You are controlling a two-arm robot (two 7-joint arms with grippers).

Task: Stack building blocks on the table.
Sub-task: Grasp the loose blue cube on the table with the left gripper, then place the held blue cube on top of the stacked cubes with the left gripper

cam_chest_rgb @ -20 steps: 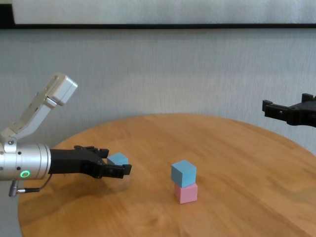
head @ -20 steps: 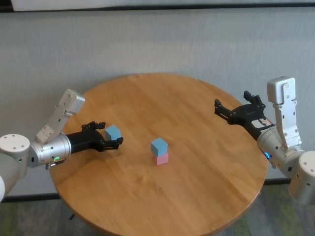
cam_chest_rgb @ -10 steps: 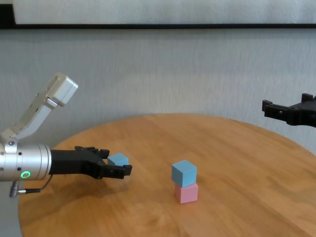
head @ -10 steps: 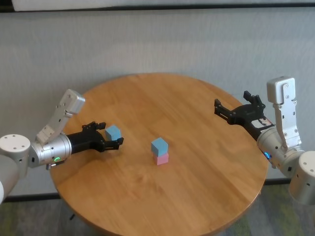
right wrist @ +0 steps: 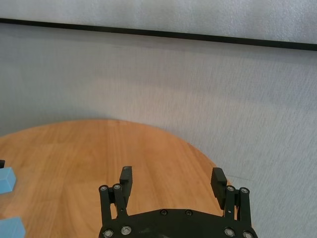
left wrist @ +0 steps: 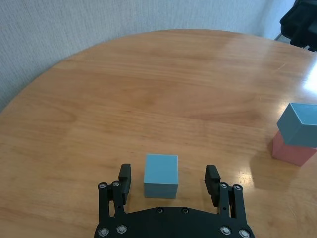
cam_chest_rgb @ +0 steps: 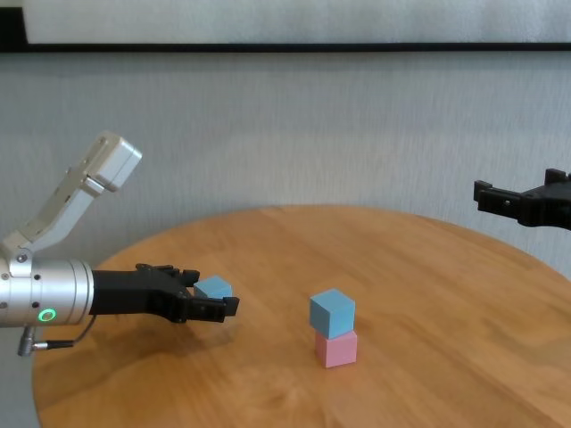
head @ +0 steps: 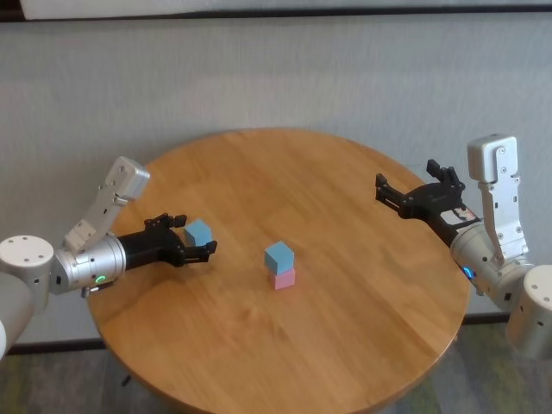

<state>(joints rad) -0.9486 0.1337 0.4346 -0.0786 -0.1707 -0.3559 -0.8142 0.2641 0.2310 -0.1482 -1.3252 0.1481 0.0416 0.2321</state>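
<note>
The left gripper [left wrist: 170,183] stands open around a small light blue matte cube [left wrist: 161,175] on the round honey-brown wooden table [head: 285,362], with gaps on both sides. Right of this cube, another blue cube [head: 279,255] sits on a pink cube [head: 281,279]. The right gripper [head: 412,186] hangs open, empty, over the table's right edge.

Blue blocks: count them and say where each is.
2. One blue block sits on the pink block mid-table; the other blue block lies between the left gripper's open fingers.
</note>
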